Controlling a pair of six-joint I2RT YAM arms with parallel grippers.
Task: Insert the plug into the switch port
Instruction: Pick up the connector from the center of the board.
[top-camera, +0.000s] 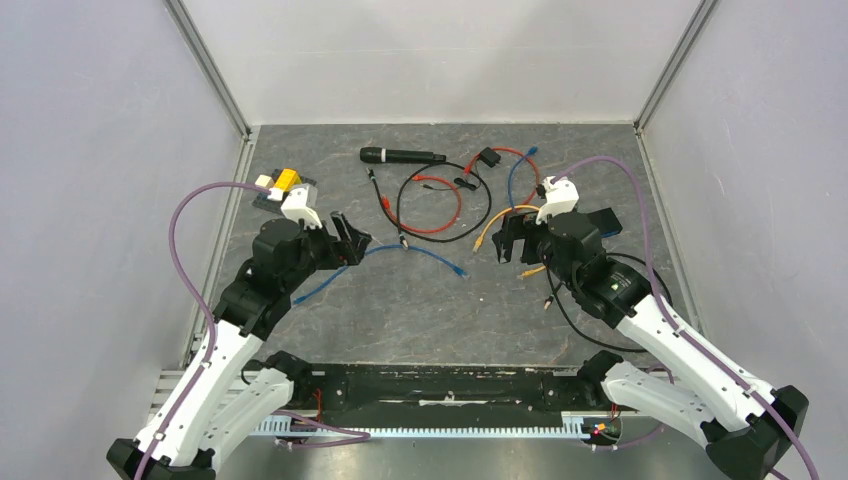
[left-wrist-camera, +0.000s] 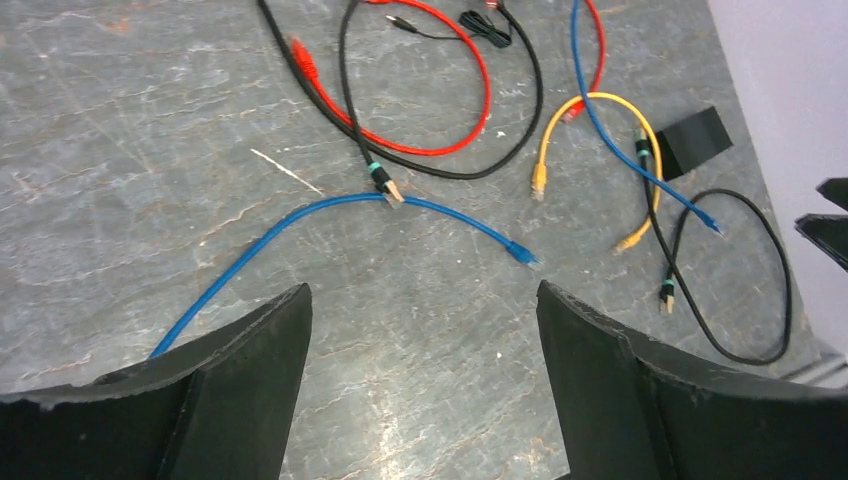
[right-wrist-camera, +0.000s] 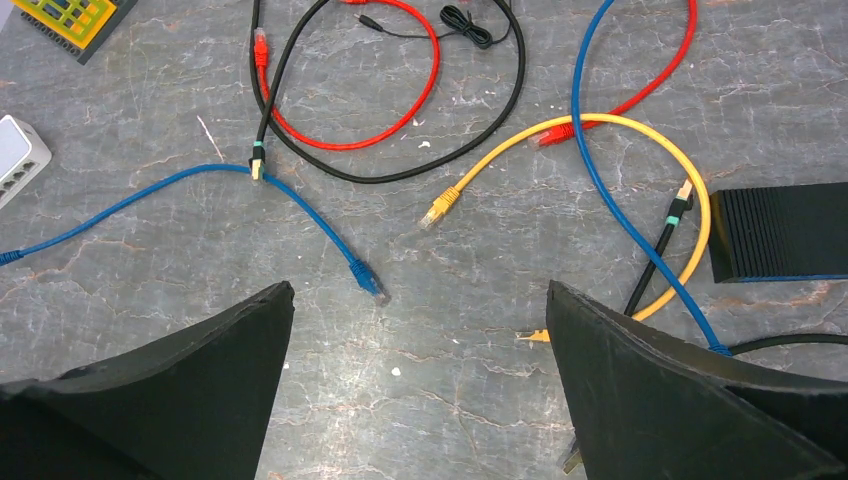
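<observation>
Blue-cabled plug (right-wrist-camera: 368, 282) lay loose just ahead of my right pincer (right-wrist-camera: 420, 290); the switch port (right-wrist-camera: 22, 172) sat far to its left. Both it and my left pincer (left-wrist-camera: 422, 300) gaped wide, empty. I judged nothing done yet: grasping and inserting remained.

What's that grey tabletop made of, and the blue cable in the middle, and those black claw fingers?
The tabletop looks like stone or stone-print laminate: matte grey with pale veins; which one, I cannot tell. The blue cable has a smooth, flexible plastic-looking jacket, lying in loose curves. The fingers of the left gripper look like matte black plastic or foam, with rough, chipped edges.
</observation>
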